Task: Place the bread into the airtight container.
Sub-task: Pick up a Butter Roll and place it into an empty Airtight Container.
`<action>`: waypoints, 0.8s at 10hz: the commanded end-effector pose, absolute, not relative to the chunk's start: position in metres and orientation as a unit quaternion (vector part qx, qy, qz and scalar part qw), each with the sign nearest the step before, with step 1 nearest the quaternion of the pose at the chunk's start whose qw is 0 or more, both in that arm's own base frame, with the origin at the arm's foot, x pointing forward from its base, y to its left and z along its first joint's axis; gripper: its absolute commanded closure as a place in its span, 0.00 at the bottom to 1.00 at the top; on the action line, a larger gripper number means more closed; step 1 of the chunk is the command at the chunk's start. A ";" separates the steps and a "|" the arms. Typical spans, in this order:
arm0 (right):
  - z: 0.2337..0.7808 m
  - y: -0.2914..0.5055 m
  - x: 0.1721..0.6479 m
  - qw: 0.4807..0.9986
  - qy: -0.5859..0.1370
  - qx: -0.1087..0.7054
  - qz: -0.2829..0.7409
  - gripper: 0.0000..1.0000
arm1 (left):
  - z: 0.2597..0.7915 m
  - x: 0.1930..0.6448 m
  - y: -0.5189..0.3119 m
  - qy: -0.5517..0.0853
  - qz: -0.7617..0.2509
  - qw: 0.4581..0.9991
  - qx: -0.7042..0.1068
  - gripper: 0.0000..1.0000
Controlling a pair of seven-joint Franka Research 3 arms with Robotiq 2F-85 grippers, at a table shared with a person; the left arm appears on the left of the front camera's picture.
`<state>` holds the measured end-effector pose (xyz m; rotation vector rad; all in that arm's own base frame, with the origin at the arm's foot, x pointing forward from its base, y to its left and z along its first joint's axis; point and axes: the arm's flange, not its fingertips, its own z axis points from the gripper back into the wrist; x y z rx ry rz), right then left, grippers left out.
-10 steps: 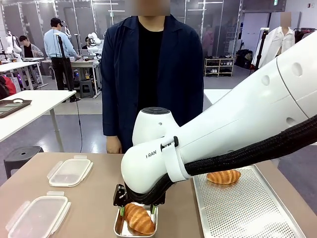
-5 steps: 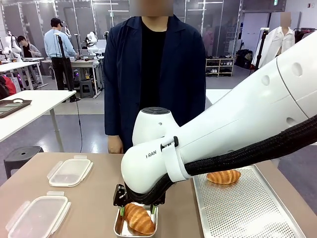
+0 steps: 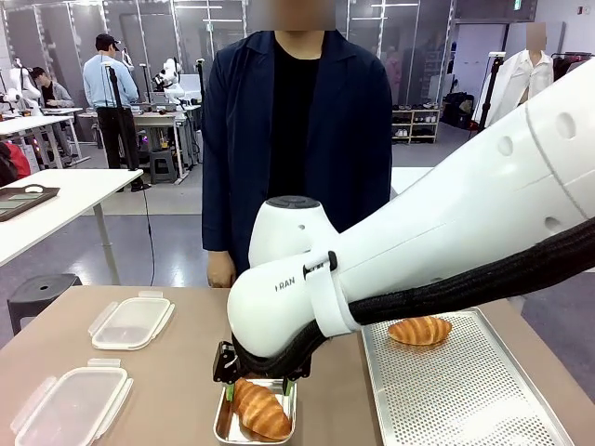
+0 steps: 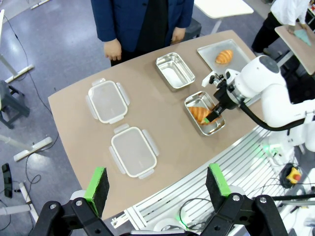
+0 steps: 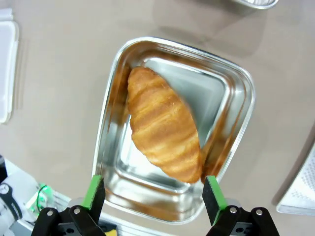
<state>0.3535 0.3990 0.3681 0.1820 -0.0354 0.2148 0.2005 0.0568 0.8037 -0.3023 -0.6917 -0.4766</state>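
Note:
The bread, a golden croissant, lies slanted inside an open steel airtight container. My right gripper hangs just above it, open, a green pad on either side and nothing between them. From the front, the right gripper sits over the croissant in the container at the table's near edge. My left gripper is high above the table and open. Below it are the filled container, a second steel container that is empty, and another croissant.
A perforated metal tray at the right holds the second croissant. Two clear plastic lids lie at the left. A person in a dark jacket stands at the far edge. My right arm spans the middle.
My right arm's elbow has shifted very slightly. The gripper stays open over the croissant. The person has edged a little to the right.

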 end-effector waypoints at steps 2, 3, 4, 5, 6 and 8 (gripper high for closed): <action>0.467 0.354 0.346 0.978 -0.061 0.074 0.184 0.00 | 0.807 0.201 0.056 -0.336 -0.234 0.900 -0.149 0.00; 0.493 0.336 0.337 0.969 -0.070 0.049 0.231 0.00 | 0.807 0.201 0.056 -0.336 -0.234 0.900 -0.149 0.00; 0.516 0.313 0.328 0.962 -0.087 -0.008 0.259 0.00 | 0.807 0.201 0.056 -0.336 -0.234 0.900 -0.149 0.00; 0.543 0.288 0.316 0.959 -0.107 -0.025 0.260 0.00 | 0.807 0.201 0.056 -0.336 -0.234 0.900 -0.149 0.00; 0.564 0.263 0.304 0.954 -0.126 -0.036 0.271 0.00 | 0.807 0.201 0.056 -0.336 -0.234 0.900 -0.149 0.00; 0.599 0.200 0.292 0.944 -0.164 -0.029 0.286 0.00 | 0.807 0.201 0.056 -0.336 -0.234 0.900 -0.149 0.00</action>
